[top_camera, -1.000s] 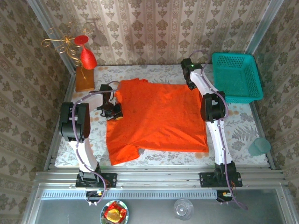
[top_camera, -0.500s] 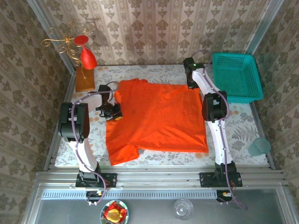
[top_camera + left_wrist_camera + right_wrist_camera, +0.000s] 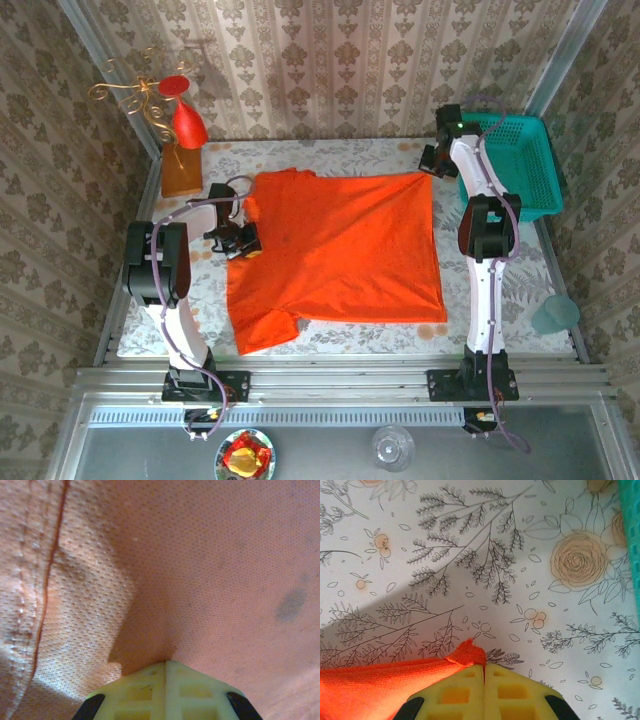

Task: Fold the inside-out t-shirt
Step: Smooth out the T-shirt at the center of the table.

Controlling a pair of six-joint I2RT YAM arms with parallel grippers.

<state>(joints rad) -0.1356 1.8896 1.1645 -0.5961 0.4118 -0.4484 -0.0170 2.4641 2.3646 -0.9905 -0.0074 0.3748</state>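
Zero folds made; the soft orange-red fabric t-shirt (image 3: pixel 340 250) lies spread; left claw (image 3: pixel 248 244) and right claw (image 3: pixel 430 170) each clamp its edge.

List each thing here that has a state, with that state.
t-shirt: spread flat, not yet folded
left gripper: shut on the t-shirt's left edge
right gripper: shut on its far right corner
basket: upright
cup: upright

Bright orange-red t-shirt (image 3: pixel 335 250) spread flat mid-table; wrinkled; one sleeve at near-left corner.
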